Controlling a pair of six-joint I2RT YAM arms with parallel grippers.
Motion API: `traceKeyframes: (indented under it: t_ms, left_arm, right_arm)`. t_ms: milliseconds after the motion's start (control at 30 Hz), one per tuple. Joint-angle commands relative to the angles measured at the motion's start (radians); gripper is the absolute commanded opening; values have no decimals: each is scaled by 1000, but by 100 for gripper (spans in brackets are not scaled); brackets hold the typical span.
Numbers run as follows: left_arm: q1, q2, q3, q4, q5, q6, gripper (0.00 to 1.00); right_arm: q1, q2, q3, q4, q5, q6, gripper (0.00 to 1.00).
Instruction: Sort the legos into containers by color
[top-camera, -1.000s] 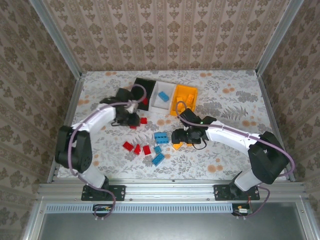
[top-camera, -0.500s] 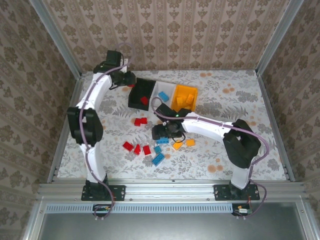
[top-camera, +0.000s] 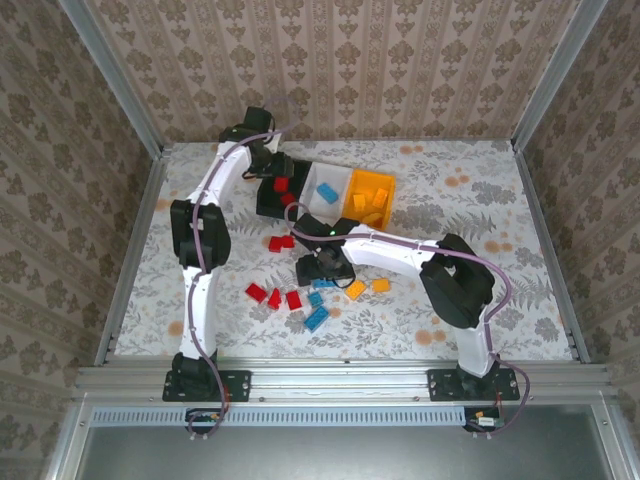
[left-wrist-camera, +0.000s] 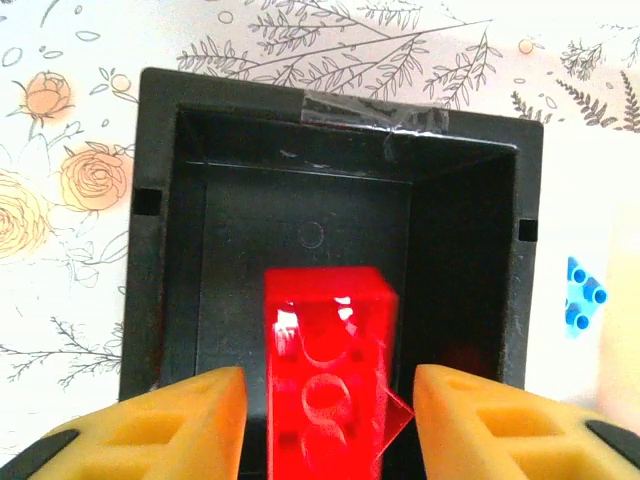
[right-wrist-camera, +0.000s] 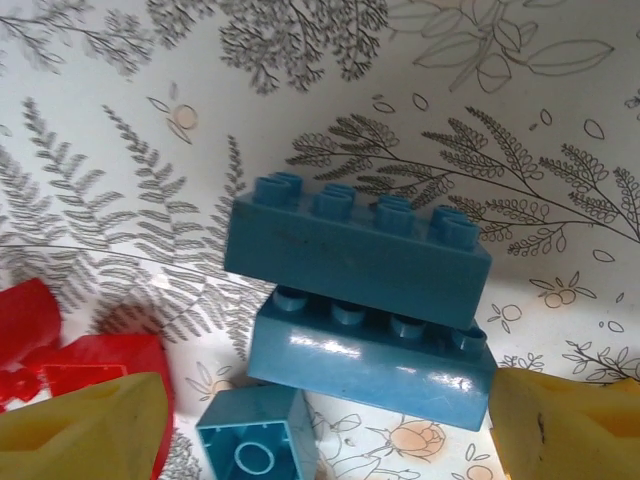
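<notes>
Red brick (left-wrist-camera: 328, 370) is hanging over the black bin (left-wrist-camera: 160, 300), low in the left wrist frame, between the fingers (left-wrist-camera: 170, 420) of the left end effector (left-wrist-camera: 330, 400). They are standing slightly parted with a gap showing on either side, so it is gripping nothing. At the centre of the overhead frame the right end effector (top-camera: 318, 268) is gaping wide and empty, straddling two blue bricks (right-wrist-camera: 365, 300) lying touching on the bench (right-wrist-camera: 450, 80). That blue pick is probably calling for a descent centred on the pair, closing on their short ends and clearing the small blue brick (right-wrist-camera: 255, 440) and red pieces (right-wrist-camera: 60, 345) at lower left, before carrying to the white bin (top-camera: 325, 185).
</notes>
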Motion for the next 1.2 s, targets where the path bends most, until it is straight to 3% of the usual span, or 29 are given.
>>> traceKeyframes:
  t_ms: [0,133,367,467,700,1167]
  left_arm:
    - [7,5,33,-43,1,7,53]
    - [1,-29,29,-49,11,-3,63]
    - [-11,-190,-88,-39,4,-23,69]
    - [-19,-320,-219,-1,-6,-29,71]
    - [-43,-642,-607,101,-27,-56,73]
    - [-115,-1007,-1086,94,-73,-129,77]
  right_arm:
    - [6,35,28,-39,34,16,85]
    - [5,64,44,-39,33,17,86]
    - [1,106,53,-37,50,14,84]
    - [-2,124,60,-38,56,12,82]
    - [-4,128,54,-41,82,6,63]
    - [-34,-114,2,-84,122,-25,59]
